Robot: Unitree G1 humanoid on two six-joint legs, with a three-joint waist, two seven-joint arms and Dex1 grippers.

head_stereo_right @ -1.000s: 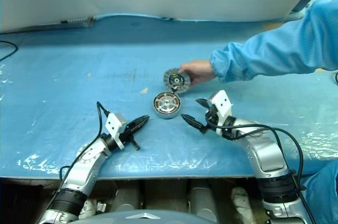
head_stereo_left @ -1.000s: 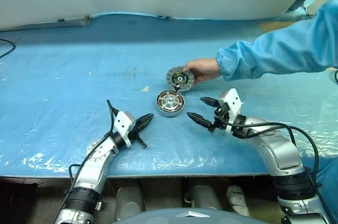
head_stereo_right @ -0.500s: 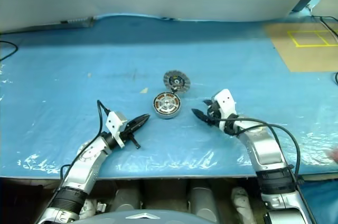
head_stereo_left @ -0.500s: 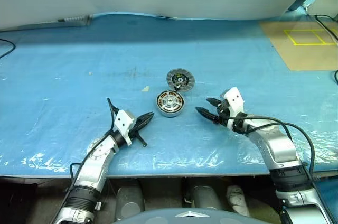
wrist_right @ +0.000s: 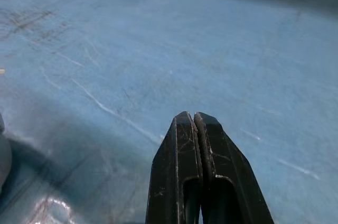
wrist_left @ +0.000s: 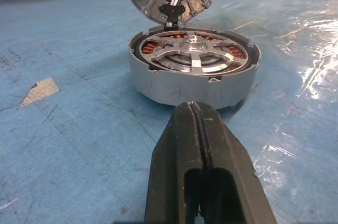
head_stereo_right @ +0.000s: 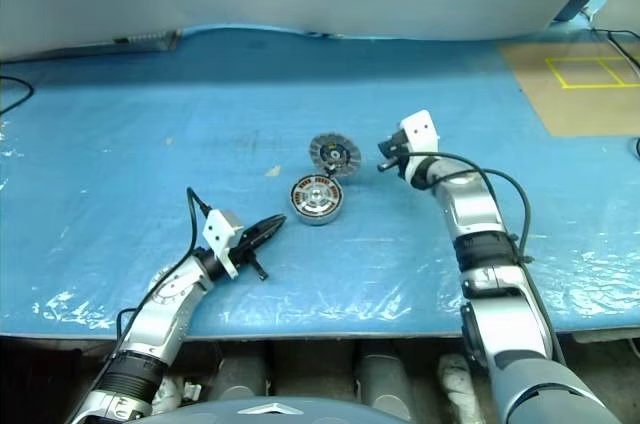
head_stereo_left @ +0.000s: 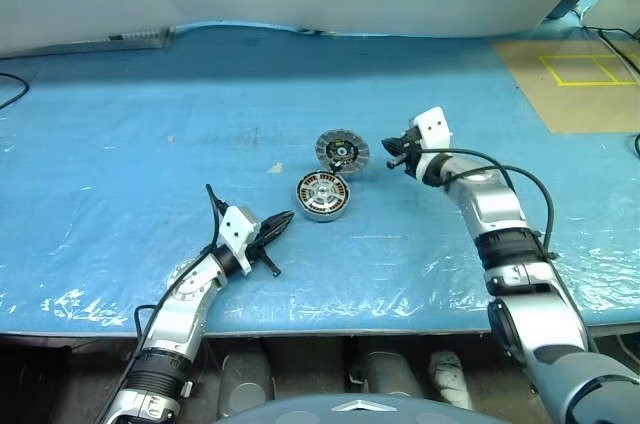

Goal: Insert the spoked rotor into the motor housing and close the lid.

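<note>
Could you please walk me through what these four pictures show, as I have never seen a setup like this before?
This is a two-armed humanoid robot at a table covered in blue plastic sheet. The two wide pictures come from cameras in its head, looking down over its arms. The two close pictures come from a camera on each wrist, looking along that hand's two black fingers.

On the sheet sits the motor housing, a short round ring with copper windings; the left wrist view shows the spoked rotor already seated inside it. Just behind it lies the lid, a silver disc with a toothed edge.

The left hand points at the housing from nearby, fingers shut and holding nothing. The right hand is beside the lid, also shut and holding nothing.
</note>
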